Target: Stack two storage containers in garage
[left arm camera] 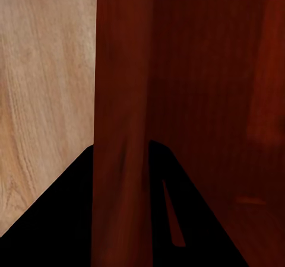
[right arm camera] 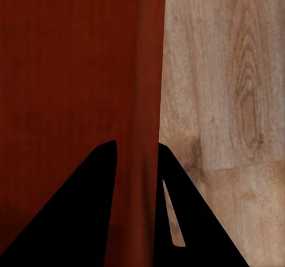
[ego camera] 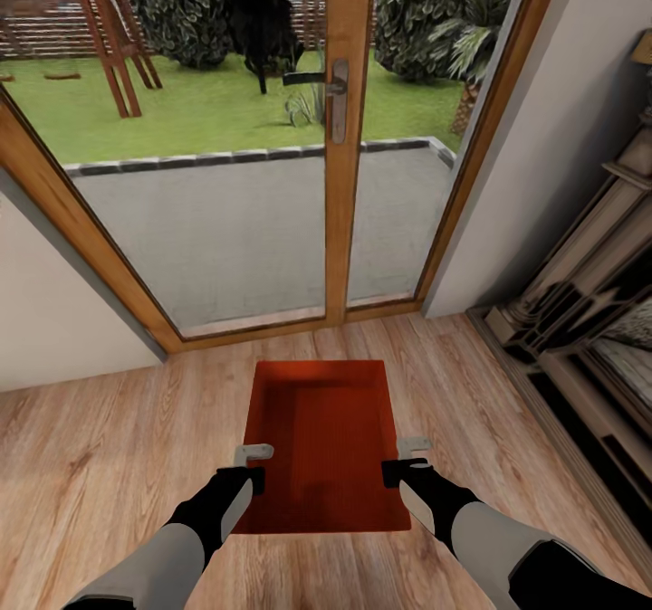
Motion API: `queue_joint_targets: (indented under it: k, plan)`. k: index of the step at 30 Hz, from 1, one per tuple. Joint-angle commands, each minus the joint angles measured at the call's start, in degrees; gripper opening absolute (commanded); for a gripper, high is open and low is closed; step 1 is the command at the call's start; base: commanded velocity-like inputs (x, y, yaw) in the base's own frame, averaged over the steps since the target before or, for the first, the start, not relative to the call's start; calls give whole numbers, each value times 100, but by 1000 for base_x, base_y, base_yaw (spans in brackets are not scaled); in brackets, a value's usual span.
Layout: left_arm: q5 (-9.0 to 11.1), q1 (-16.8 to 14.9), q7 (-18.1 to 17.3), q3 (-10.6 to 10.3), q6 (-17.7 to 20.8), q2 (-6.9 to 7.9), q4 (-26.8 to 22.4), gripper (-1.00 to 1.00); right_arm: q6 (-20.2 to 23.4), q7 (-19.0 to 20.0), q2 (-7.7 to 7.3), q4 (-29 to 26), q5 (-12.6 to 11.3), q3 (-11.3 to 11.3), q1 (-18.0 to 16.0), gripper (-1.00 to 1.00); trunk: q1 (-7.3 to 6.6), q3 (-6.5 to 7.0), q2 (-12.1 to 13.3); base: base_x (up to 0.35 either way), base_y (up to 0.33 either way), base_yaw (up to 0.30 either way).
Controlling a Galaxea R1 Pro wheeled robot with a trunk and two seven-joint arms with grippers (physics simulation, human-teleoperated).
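At lower centre of the head view, a red-orange storage container (ego camera: 330, 443) sits over the wood-plank floor (ego camera: 109, 447) before a glass door (ego camera: 272, 139). The left hand (ego camera: 254, 462) pinches its left wall; the right hand (ego camera: 409, 455) pinches its right wall.

Home living room, wood-plank floor (ego camera: 109, 465), glazed garden door (ego camera: 349, 139), fireplace (ego camera: 598, 320)

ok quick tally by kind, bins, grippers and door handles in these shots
storage container: 1, red-orange
grippers: 2, left gripper and right gripper, each straddling a side wall of the bin
door handle: 1, on the wood-framed glass door
total: 4
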Motion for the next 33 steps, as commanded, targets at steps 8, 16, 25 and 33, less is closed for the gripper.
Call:
queue_joint_targets:
  k: [8, 16, 25, 33]
  plan:
    - [-15, 4, 53, -18, 41, 11, 14, -100, -199, -42, -21, -19, 104, -30, -8, -100, 3, 65, -8, 0, 0, 0]
    - [-15, 4, 61, -18, 32, 11, 14, -100, -198, -42, -22, -20, 104, -30, -9, -100, 3, 138, -8, 0, 0, 0]
    - [-15, 4, 62, 5, 31, 11, 14, -100, -198, -42, -22, -16, 96, -38, -8, -100, 3, 220, -8, 0, 0, 0]
    - [-15, 4, 66, 8, 31, 11, 14, -100, -198, -47, -22, -17, 95, -39, -11, -100, 3, 293, -8, 0, 0, 0]
